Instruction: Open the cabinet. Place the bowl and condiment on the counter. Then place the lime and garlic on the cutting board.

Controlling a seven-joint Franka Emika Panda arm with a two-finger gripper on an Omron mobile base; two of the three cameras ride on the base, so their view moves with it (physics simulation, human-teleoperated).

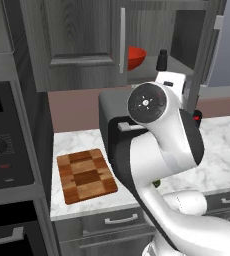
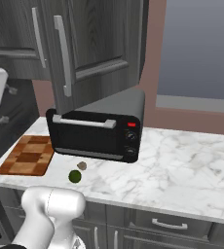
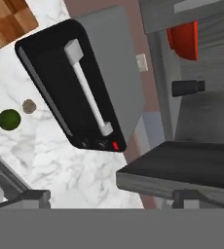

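The cabinet (image 1: 77,45) has its right door (image 2: 92,44) swung open. On the shelf inside sit the red bowl (image 1: 136,57) and, to its right, the dark condiment (image 1: 162,59). The hand view also takes in the bowl (image 3: 184,41) and the condiment (image 3: 187,87). My gripper (image 3: 111,198) is open with nothing between its tips, up in front of the cabinet and apart from both. The lime (image 2: 75,176) and the garlic (image 2: 82,166) lie close together on the counter (image 2: 182,160), right of the cutting board (image 2: 27,155), which is bare.
A black toaster oven (image 2: 97,129) stands on the counter under the cabinet, between the board and the window wall. A stove (image 1: 7,150) sits left of the counter. Grey drawers (image 2: 167,223) run below. The open door's edge (image 3: 182,170) juts out close to my hand.
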